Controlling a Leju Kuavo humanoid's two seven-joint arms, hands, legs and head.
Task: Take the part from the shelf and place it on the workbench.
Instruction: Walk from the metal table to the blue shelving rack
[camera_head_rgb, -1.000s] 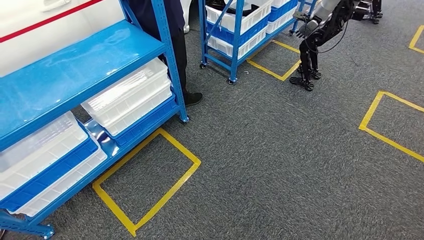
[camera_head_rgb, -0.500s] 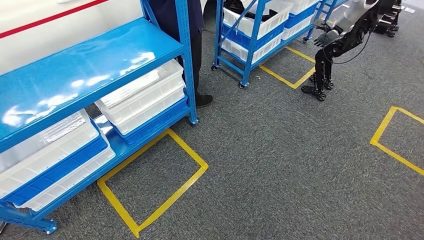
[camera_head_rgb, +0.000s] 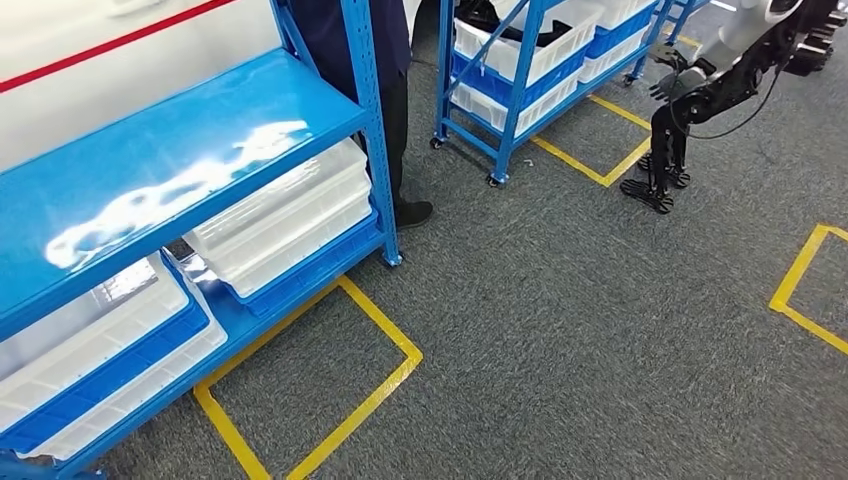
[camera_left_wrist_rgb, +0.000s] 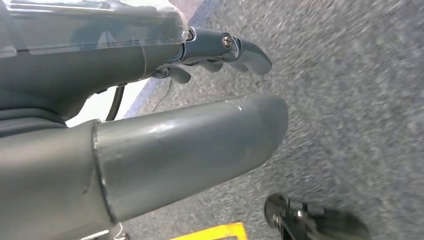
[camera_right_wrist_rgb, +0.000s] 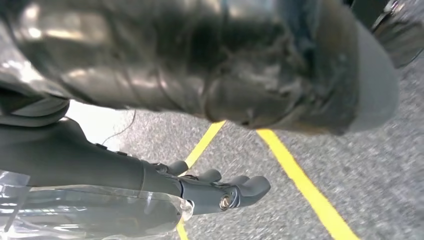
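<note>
Part — not identifiable; presumably in a white bin on the blue shelf, ahead-left | left hand nearer, fingers apart, holding nothing | right hand likewise — hanging over floor

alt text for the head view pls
A blue shelf rack holding white bins stands left on grey carpet marked with yellow tape squares. A person's legs show behind it, another humanoid robot far right.
</note>
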